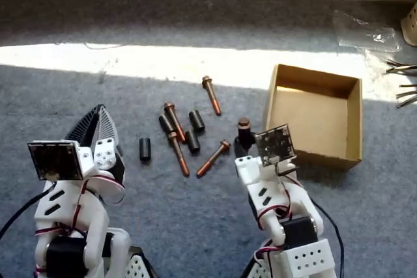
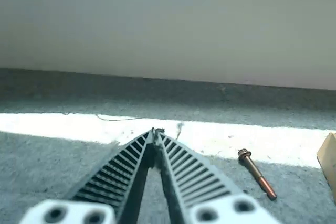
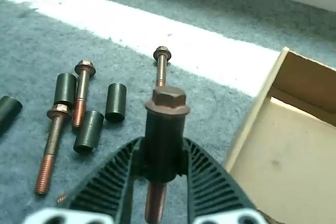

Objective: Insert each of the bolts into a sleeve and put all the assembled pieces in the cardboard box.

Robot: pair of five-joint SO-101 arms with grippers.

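My right gripper [image 3: 164, 149] is shut on a dark sleeve with a copper bolt through it [image 3: 165, 121], held upright just beside the near left corner of the cardboard box [image 1: 352, 118]; the same assembled piece [image 1: 244, 132] stands out in the high view. Loose on the carpet lie bolts [image 1: 211, 94] [image 1: 174, 122] [image 1: 214, 158] and several black sleeves [image 1: 144, 148] [image 1: 197, 120] [image 1: 191, 141]. My left gripper [image 1: 100, 110] is shut and holds nothing, left of the parts. In its own view the left gripper [image 2: 155, 134] points toward the wall, with one bolt [image 2: 256, 172] off to the side.
The box [image 3: 294, 145] is open-topped with nothing visible inside. A clear plastic bag [image 1: 365, 30] and some metal tools [image 1: 401, 83] lie at the far right. A sunlit strip crosses the grey carpet behind the parts.
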